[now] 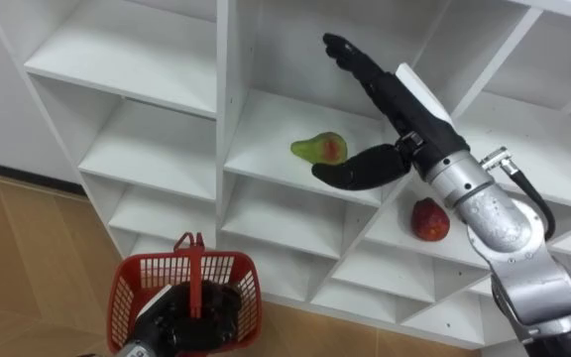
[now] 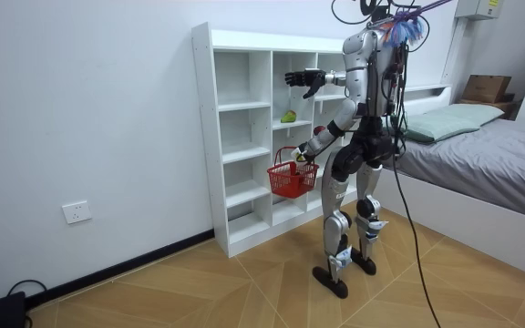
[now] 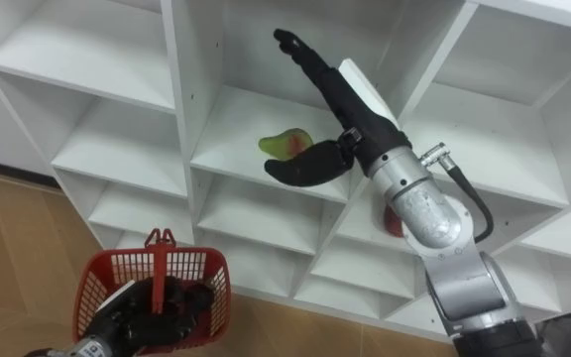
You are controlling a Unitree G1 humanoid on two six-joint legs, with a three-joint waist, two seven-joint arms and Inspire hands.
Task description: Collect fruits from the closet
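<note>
Red plastic basket hangs from our left hand, clenched round its handle. Our right hand, spread open, hovers just beside the green-red pear.

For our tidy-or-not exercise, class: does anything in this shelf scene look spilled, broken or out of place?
Nothing stands out. The pear and the red fruit lie on the white shelves, the red basket hangs upright from the left hand, and the open right hand is beside the pear.
</note>
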